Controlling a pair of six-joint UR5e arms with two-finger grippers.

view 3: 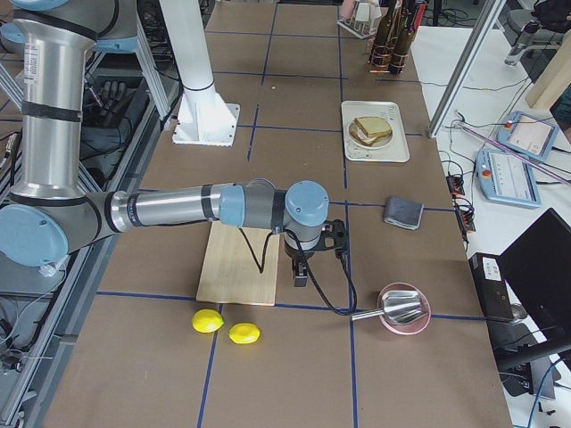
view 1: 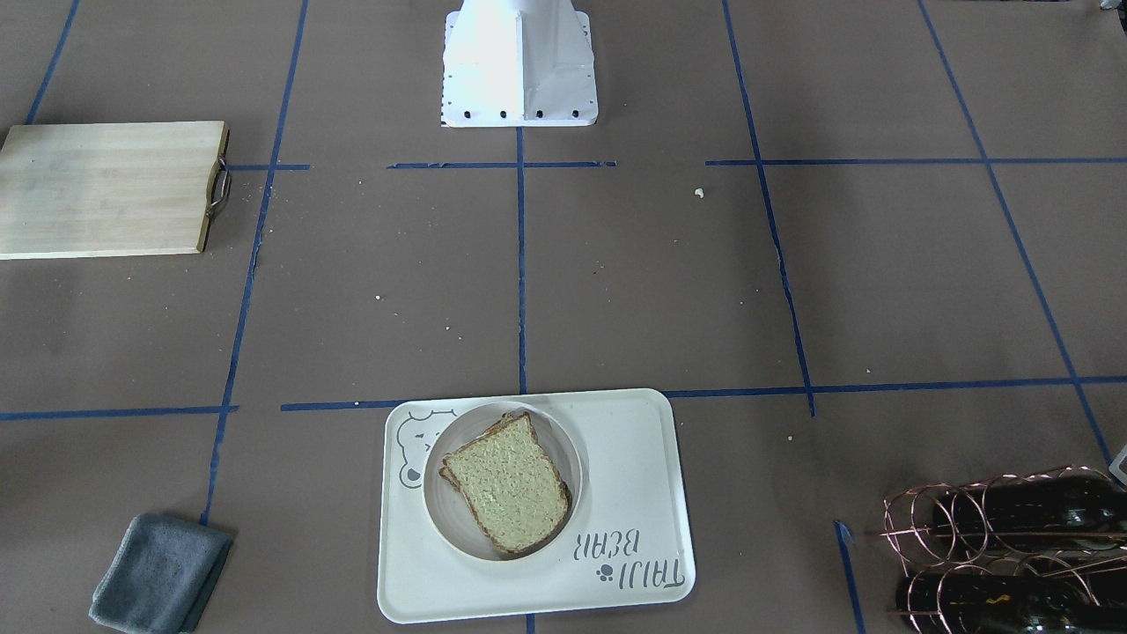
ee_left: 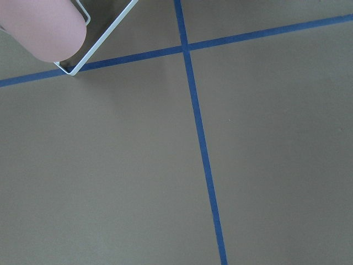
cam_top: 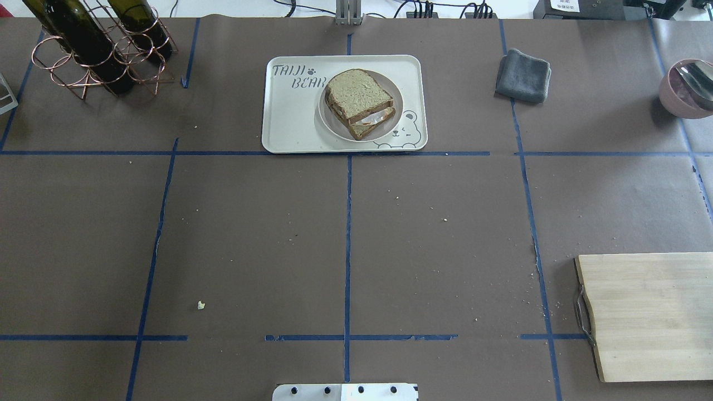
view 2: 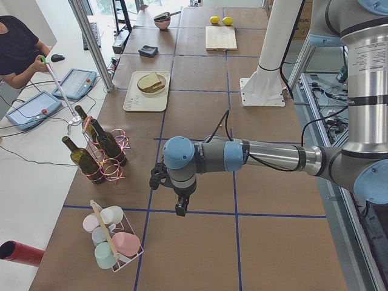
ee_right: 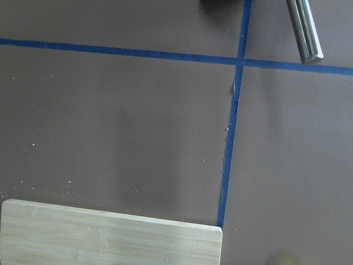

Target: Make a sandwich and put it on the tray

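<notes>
The sandwich (view 1: 506,484), two tan bread slices with white egg showing between them (cam_top: 359,100), lies on a small round white plate (cam_top: 328,123). The plate stands on the cream tray (view 1: 634,493) with the bear face and lettering (cam_top: 289,122). The sandwich also shows in the side views (view 2: 151,82) (view 3: 369,129). My left gripper (view 2: 180,209) hangs over bare table far from the tray, near the cup rack. My right gripper (view 3: 301,278) hangs by the edge of the cutting board. Both show only in the side views, and they are open.
A wooden cutting board (cam_top: 652,314) lies on my right. A grey cloth (cam_top: 522,75) lies right of the tray, a copper rack with bottles (cam_top: 94,50) left of it. A pink bowl with a ladle (view 3: 403,308), two lemons (view 3: 207,321) and a cup rack (view 2: 112,236) stand at the table ends.
</notes>
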